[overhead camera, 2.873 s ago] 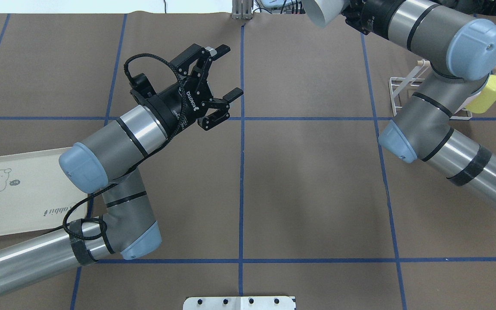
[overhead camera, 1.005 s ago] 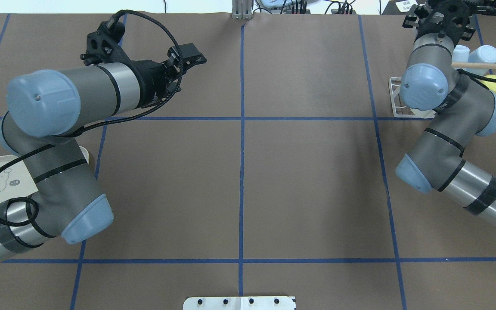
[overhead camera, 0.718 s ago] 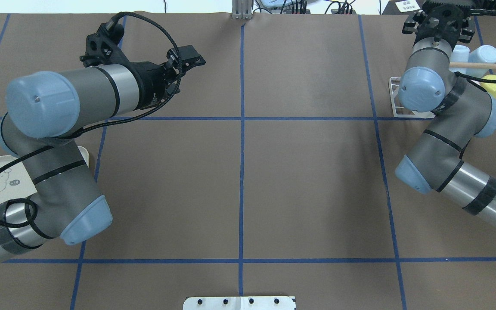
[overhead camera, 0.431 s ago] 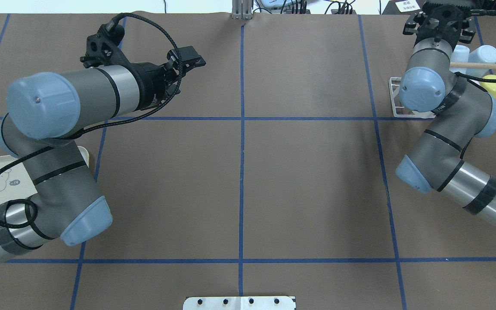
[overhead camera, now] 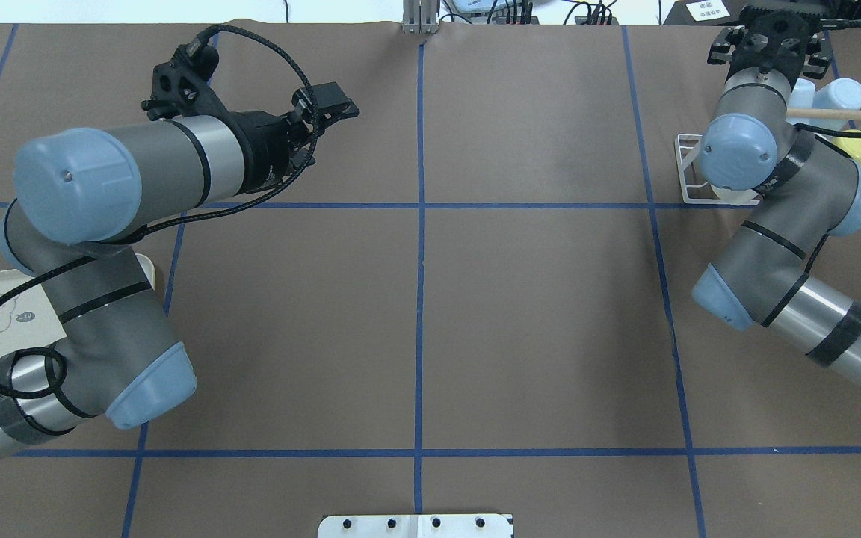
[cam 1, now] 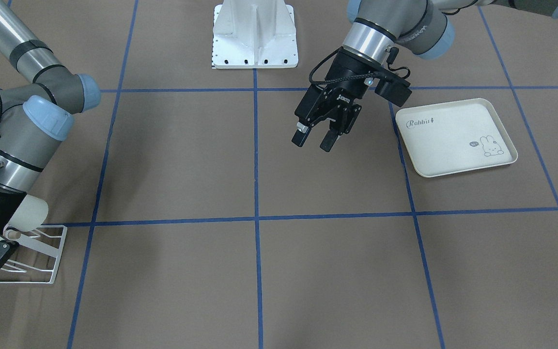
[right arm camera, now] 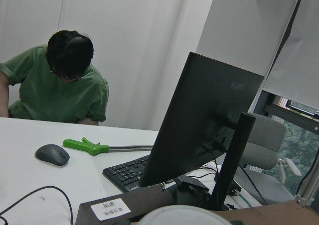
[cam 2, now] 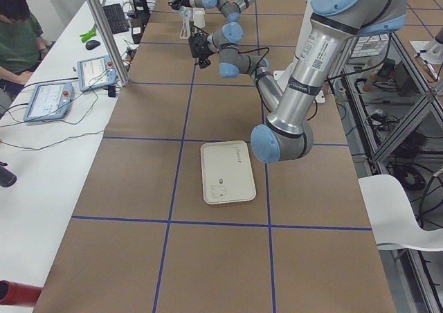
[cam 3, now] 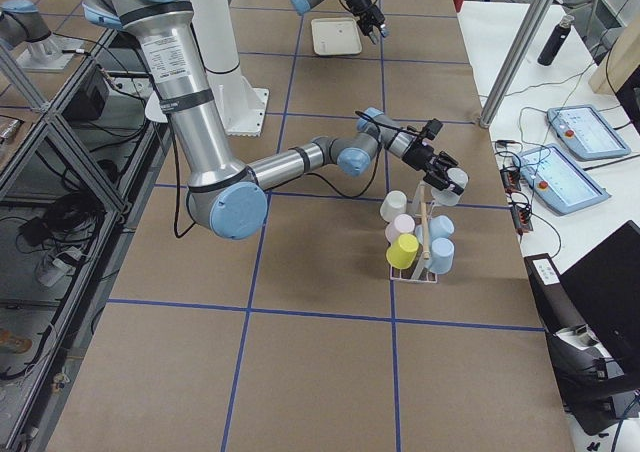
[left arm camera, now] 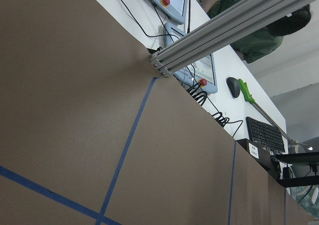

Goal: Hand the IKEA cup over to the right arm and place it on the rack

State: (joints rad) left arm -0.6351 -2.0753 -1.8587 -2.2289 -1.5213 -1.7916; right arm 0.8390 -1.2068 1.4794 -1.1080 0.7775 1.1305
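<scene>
White rack (cam 1: 22, 281), five cups (cam 3: 403, 250), right fingers (cam 3: 443, 161) grasping sixth cup (cam 3: 456, 181), left fingers (cam 1: 328, 139) spread

The bench (overhead camera: 535, 314) is covered in brown paper marked with a blue tape grid (overhead camera: 419, 299). A white base mount (cam 1: 255, 36) sits at its robot-side edge. A cream rabbit-print tray (cam 1: 456, 138) lies flat to the mount's left. A white wire rack (cam 1: 59, 254) stands to the mount's right, well apart from it.

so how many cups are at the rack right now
6. On the rack: cream cup, pink cup, yellow cup in one row; two light blue cups beside them. A pale cup is in the right tool at its end. Others may be hidden.
</scene>
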